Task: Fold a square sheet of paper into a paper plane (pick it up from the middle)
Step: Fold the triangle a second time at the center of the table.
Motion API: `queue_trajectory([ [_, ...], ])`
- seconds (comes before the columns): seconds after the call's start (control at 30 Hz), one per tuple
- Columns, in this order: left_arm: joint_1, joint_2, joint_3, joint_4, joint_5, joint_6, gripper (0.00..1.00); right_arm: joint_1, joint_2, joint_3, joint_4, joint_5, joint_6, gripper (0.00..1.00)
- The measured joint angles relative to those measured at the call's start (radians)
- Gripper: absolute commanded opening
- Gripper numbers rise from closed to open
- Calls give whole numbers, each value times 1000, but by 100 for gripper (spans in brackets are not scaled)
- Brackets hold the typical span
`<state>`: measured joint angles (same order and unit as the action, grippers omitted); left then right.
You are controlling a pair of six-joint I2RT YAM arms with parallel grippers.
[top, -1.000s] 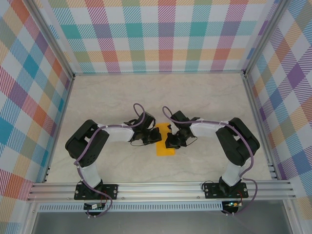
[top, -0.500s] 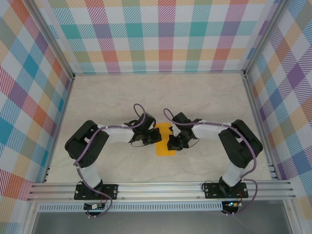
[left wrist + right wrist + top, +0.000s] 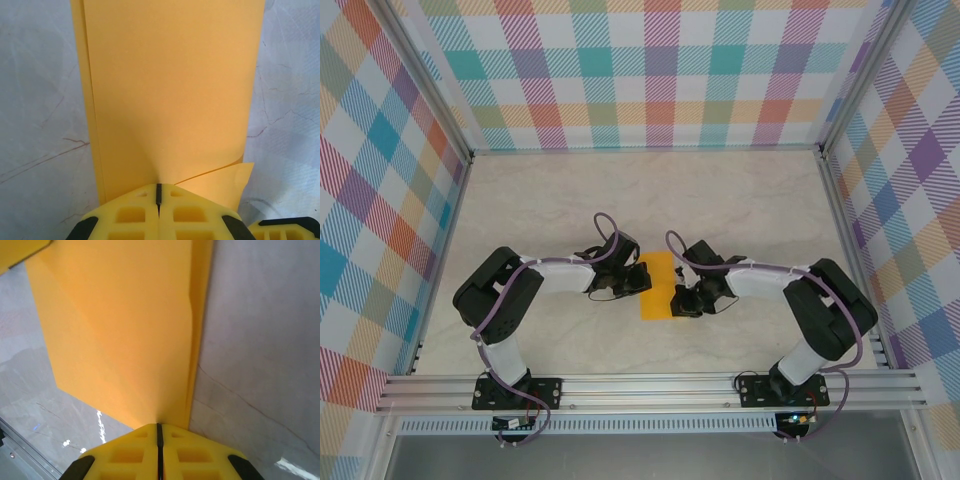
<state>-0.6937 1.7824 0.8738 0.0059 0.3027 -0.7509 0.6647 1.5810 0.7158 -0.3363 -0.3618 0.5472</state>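
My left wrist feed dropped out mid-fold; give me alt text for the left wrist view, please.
The yellow left gripper, shut, pinches the near edge of the folded orange-yellow sheet of paper, which stretches away up the frame on the pale marbled table. A loose corner sticks out at lower right.

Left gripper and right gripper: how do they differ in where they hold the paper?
The left gripper pinches the left edge of the folded paper about midway along; the right gripper pinches the right edge, nearer its near end. The left gripper points right, the right gripper left. Both are shut on the paper.
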Motion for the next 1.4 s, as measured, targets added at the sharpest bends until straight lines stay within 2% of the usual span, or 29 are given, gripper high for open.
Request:
queue_trajectory([
  [0.23, 0, -2, 0, 0, 3, 1, 4, 0, -130, -81, -71, 37, 48, 10],
  [0.4, 0, -14, 0, -16, -2, 5, 7, -2, -248, -43, -116, 67, 85, 12],
  [0.5, 0, -32, 0, -56, -9, 5, 10, -2, -219, 27, -101, 74, 95, 12],
  [0.77, 0, -163, -6, -90, -35, -12, 34, -4, 26, 178, -35, 88, 97, 12],
  [1.03, 0, -285, -92, -68, -108, -103, 43, -28, 73, 235, -21, 163, 93, 39],
  [1.1, 0, -282, -111, -76, -118, -121, 50, -43, 73, 234, -18, 161, 84, 47],
  [1.17, 0, -282, -124, -67, -117, -135, 56, -60, 74, 233, -2, 113, 45, 48],
  [1.4, 2, -272, -159, 2, -98, -165, 59, -77, 77, 208, 39, -34, -104, 47],
])
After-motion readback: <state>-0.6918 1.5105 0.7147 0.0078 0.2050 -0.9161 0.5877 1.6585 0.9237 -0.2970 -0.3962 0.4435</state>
